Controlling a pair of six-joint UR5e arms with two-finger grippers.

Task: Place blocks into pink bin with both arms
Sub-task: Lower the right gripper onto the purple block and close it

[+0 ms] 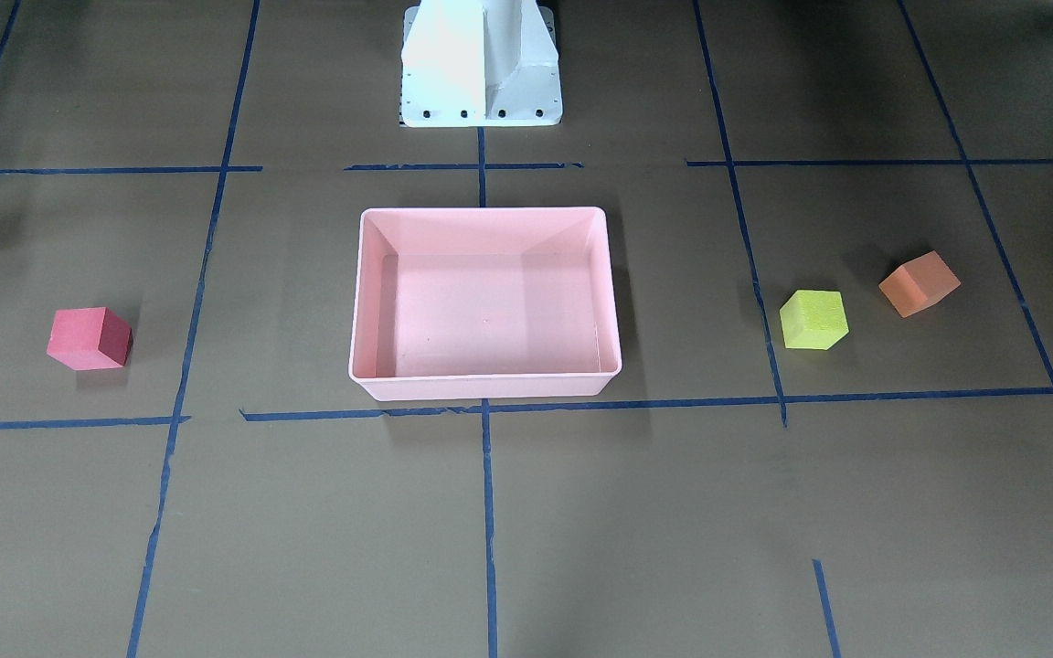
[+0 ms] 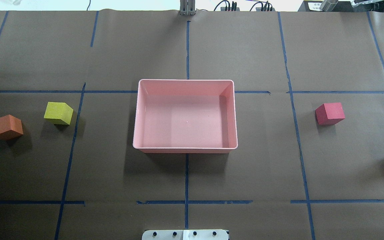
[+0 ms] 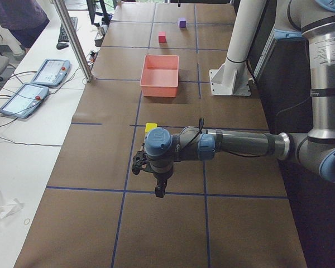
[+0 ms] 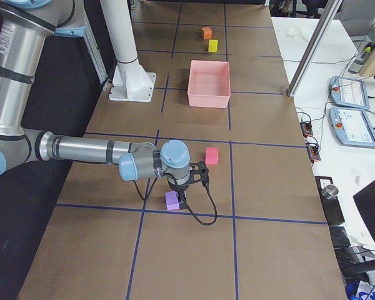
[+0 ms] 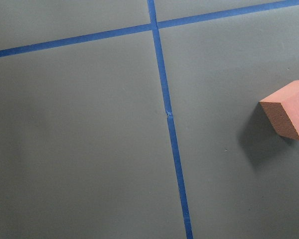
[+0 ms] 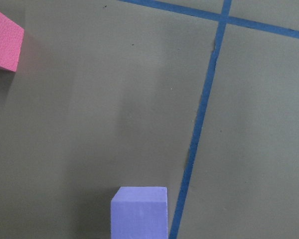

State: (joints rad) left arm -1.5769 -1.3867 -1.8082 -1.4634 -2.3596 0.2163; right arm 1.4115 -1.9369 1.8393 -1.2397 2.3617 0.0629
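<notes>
Shows a wide table (image 2: 245, 50) under brown paper (image 1: 856, 548), divided into big squares by blue tape lines (image 2: 186, 173). Borders along one long side on a white bench (image 3: 28, 173) with two grey tablets (image 3: 50, 71) lying flat and a bare metal post (image 3: 72, 39) rising at its edge. Lies in soft, even light, with only faint shadows on the paper.
</notes>
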